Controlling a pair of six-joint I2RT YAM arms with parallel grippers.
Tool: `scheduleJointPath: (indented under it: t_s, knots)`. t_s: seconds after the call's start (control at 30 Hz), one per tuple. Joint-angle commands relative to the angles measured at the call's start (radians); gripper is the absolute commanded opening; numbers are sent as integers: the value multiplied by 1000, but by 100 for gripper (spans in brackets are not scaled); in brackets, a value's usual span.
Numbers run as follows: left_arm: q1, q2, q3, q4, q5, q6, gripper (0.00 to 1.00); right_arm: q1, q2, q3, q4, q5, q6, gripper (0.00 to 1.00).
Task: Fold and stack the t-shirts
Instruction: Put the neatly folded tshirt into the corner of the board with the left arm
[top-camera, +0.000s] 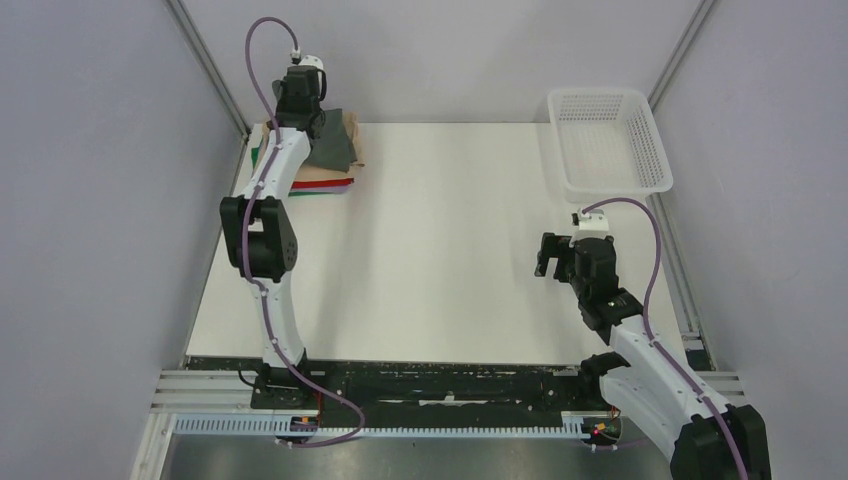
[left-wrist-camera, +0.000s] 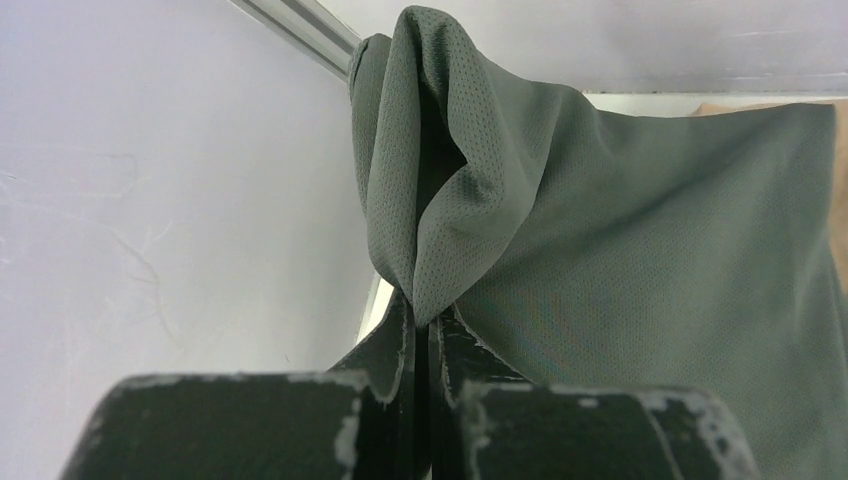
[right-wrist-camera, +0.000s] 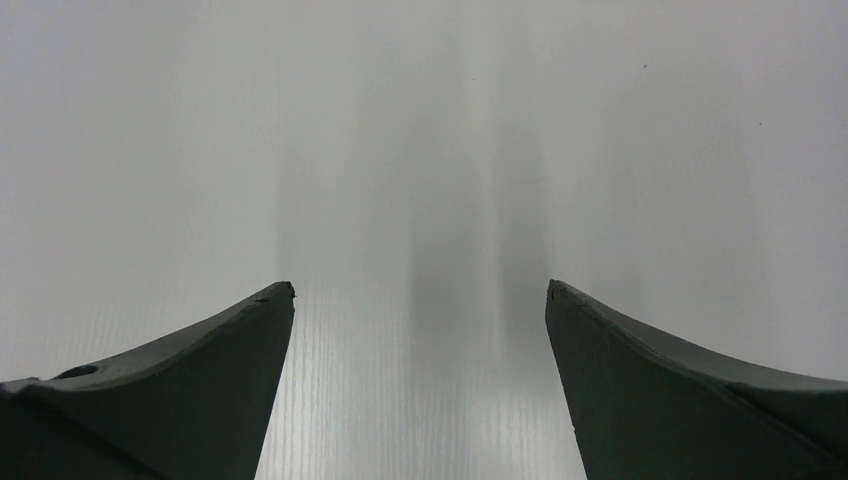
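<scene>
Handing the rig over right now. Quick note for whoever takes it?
Left gripper: shut on a fold of the grey t-shirt, at the far left corner above the stack.
Right gripper: open, holding nothing, over bare table.
Done: tan, red and green shirts lie folded in the stack; basket holds no shirts.
To do: lower the grey one onto the stack, release, check it lies flat.

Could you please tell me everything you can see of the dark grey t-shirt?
The dark grey t-shirt is soft, matte cloth with a fine mesh weave, plain where it shows. The left gripper, shut, pinches a bunched fold of it, so the cloth puckers at the jaws and drapes away to one side. It rests on the stack of folded shirts at the far left corner of the table.
</scene>
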Motion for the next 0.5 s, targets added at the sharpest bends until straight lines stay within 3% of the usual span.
scheduleJointPath:
  t_s: [0.0,0.07,0.1,0.17,0.2,0.23,0.27,0.33,0.37,0.47]
  knots:
    - [26,38,50,15,35,-70,2,-3,7,9,14,30,-7,98]
    - [40,59,62,17,23,-71,6,-3,7,9,15,33,-8,98]
    - [46,71,72,26,16,-70,16,-3,7,10,14,35,-10,98]
    - [61,103,112,33,5,-68,24,-3,8,11,14,35,-9,98]
    - [67,125,144,30,-9,-71,32,-3,6,11,14,35,-11,98]
    - [74,143,172,23,-19,-73,47,-3,7,11,15,38,-11,98]
    - [79,163,199,20,-39,-76,74,-3,6,12,13,41,-11,98]
    - [88,187,240,8,-70,-90,87,-3,6,14,11,47,-11,98]
    - [89,189,251,2,-80,-104,99,-3,5,14,10,50,-11,98]
    - [89,169,253,-12,-90,-159,100,-3,2,17,10,55,-11,98]
